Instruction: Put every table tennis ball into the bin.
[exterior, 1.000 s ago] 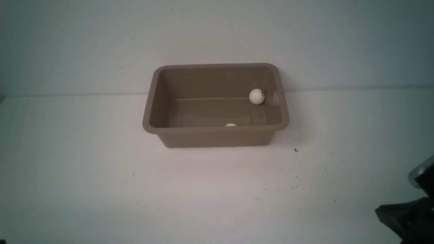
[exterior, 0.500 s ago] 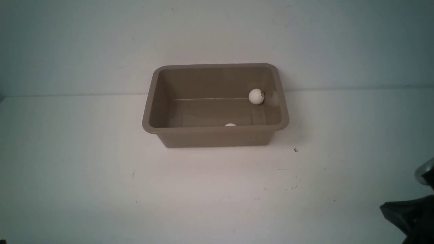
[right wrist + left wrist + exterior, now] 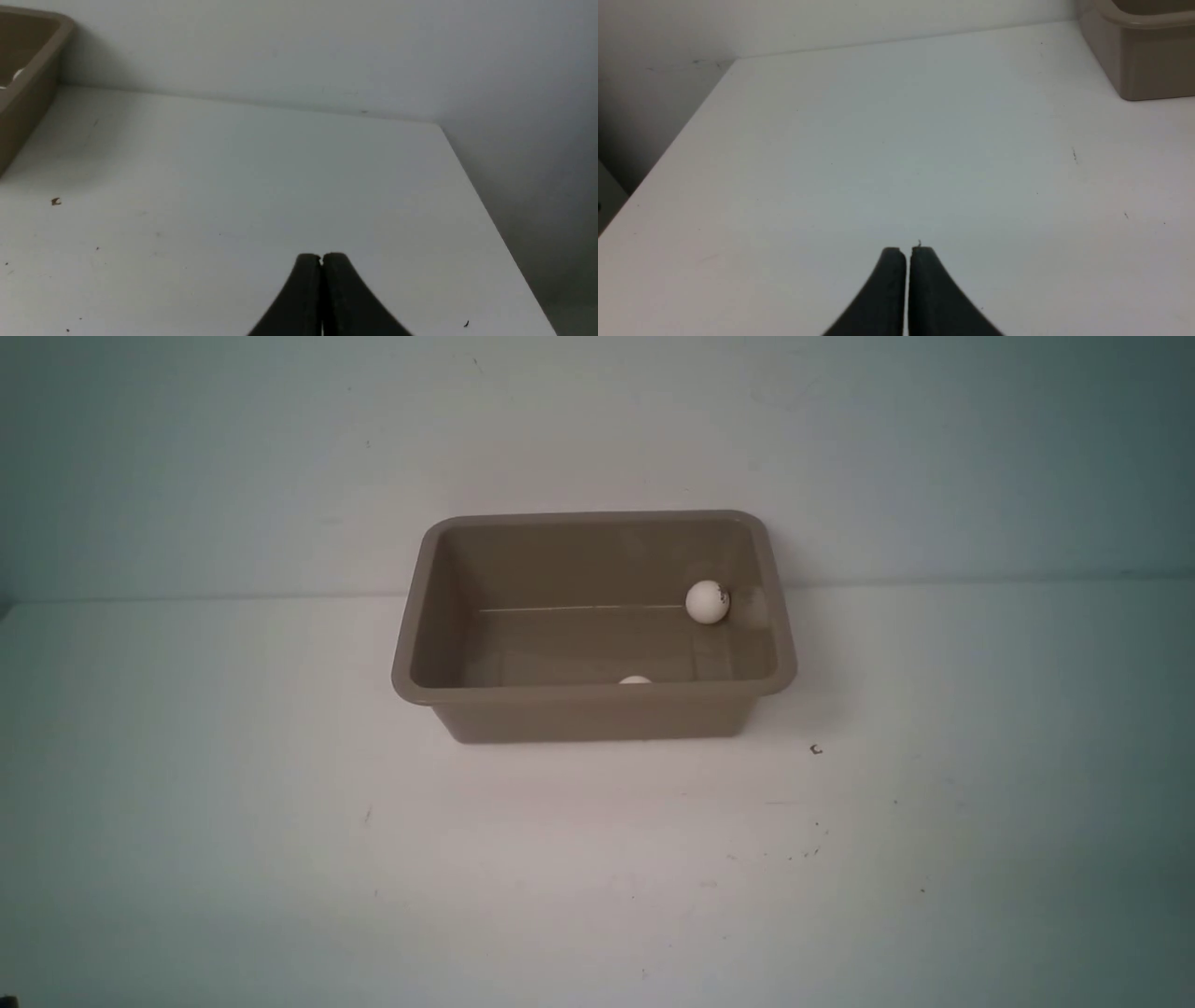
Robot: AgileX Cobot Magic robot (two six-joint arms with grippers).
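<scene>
Nearest us, our left gripper (image 3: pixel 906 252) hangs over bare white table (image 3: pixel 280 859) with its dark jaws pressed together and nothing between them; our right gripper (image 3: pixel 321 258) does the same on the other side, jaws closed and empty, touching no object; neither arm shows in the front view. A few dark specks lie on the table between us and the bin (image 3: pixel 597 709). The taupe bin stands further off, near the back wall; just behind its near wall the top of one table tennis ball (image 3: pixel 635 680) peeks over the rim; further in, at the bin's right far corner, sits a second ball (image 3: pixel 707 601), and it carries a small dark printed mark, too small for us to read; we can see only these two balls.
</scene>
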